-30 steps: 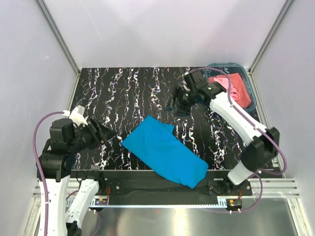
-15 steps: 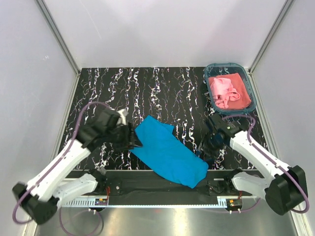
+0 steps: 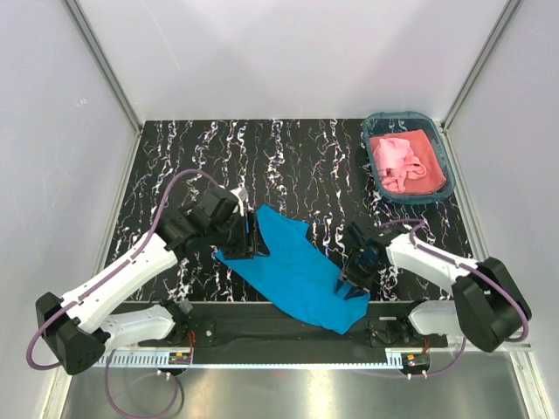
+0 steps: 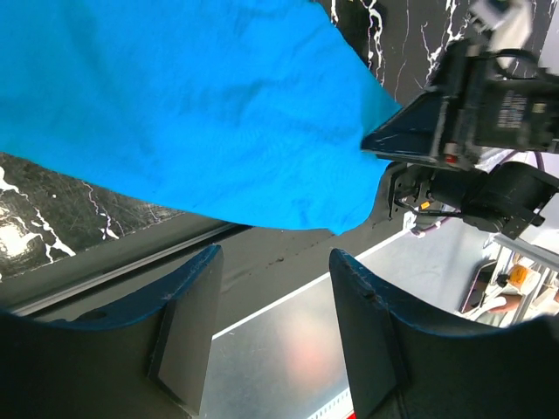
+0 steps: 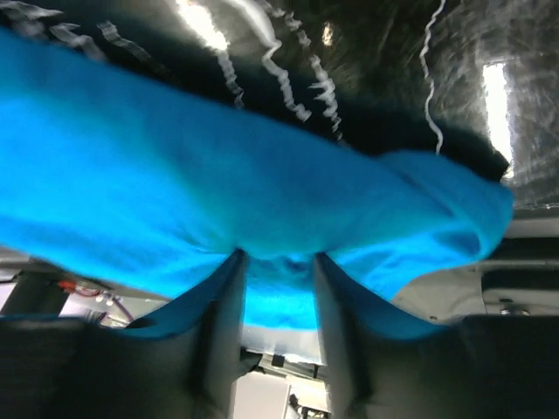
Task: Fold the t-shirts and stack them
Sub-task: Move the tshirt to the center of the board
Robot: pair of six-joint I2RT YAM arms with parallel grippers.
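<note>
The turquoise-blue t-shirt (image 3: 297, 266) lies partly folded, slanting across the front middle of the table. It also shows in the left wrist view (image 4: 175, 105) and the right wrist view (image 5: 218, 175). My left gripper (image 3: 255, 237) is at its upper left edge, open and empty (image 4: 275, 262), with the cloth just beyond the fingertips. My right gripper (image 3: 348, 284) is at the shirt's right near edge, jaws apart, with a bunch of blue cloth between the fingertips (image 5: 275, 262). The salmon pink t-shirt (image 3: 403, 161) lies crumpled in the basket.
The teal plastic basket (image 3: 447, 161) stands at the back right corner. The table's front rail (image 3: 279, 327) runs just below the blue shirt's near corner. Grey walls enclose the table on three sides.
The left arm swung in from the left and the right arm came forward from the back to the blue shirt. The left gripper reached its left edge. The right gripper came down onto its right near edge.
</note>
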